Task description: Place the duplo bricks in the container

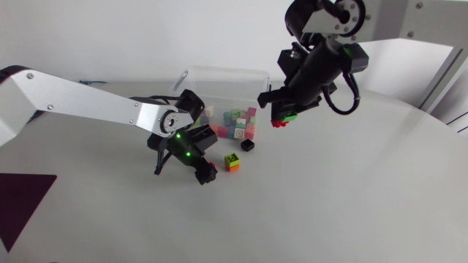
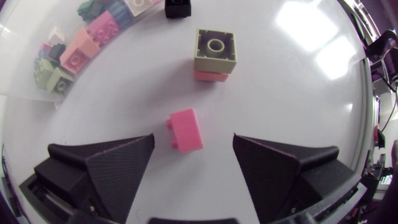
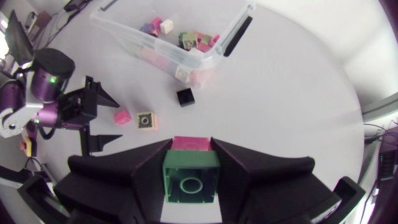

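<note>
A clear plastic container [image 1: 191,76] at the back of the table holds several pastel bricks. My right gripper [image 1: 284,115] hangs above the table just right of the container, shut on a green brick [image 3: 189,179] with a pink brick [image 3: 190,143] stuck beneath it. My left gripper [image 2: 193,142] stands open low over the table, a small pink brick [image 2: 186,129] lying between its fingers without touching them. Ahead of it stands an olive brick on a red one [image 2: 215,51], and beyond that a black brick [image 2: 178,7].
The container's near wall [image 2: 37,93] runs beside the left gripper, with bricks behind it. The olive brick [image 1: 232,161] and black brick [image 1: 247,145] lie between the two grippers. The table's edge curves past at the right [image 1: 439,117].
</note>
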Available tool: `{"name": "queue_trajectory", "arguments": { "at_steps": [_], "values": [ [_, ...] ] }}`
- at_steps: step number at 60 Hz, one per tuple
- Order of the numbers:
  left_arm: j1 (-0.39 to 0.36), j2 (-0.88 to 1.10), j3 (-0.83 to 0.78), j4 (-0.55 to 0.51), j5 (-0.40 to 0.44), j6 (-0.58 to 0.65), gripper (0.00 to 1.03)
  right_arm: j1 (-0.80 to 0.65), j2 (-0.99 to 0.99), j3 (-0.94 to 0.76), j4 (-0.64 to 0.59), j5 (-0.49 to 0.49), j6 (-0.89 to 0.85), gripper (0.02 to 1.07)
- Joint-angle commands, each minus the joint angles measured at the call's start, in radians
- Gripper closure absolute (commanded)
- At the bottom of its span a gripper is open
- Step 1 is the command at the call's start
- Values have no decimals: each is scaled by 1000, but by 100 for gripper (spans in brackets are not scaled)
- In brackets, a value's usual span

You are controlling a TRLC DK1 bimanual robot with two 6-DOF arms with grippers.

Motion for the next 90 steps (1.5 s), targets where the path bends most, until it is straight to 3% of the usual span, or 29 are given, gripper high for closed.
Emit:
{"name": "queue_trajectory", "arguments": {
  "at_steps": [1,12,22,28,72,90],
  "values": [
    [-9,45,39,11,-19,-24,17,-4,6,54,-21,-10,-6,76],
    [-14,87,71,23,-33,-27,30,0,98,210,-66,-16,-20,76],
    [-8,111,85,31,-33,-31,57,3,195,350,-93,-23,-22,76],
    [-9,108,68,31,-33,-25,60,8,241,408,-92,-26,-22,76],
    [17,-168,-128,52,-27,16,64,2,517,597,204,-23,-12,76],
    [14,-146,-125,52,-27,8,63,-37,619,723,229,-6,-20,75]
  ]
}}
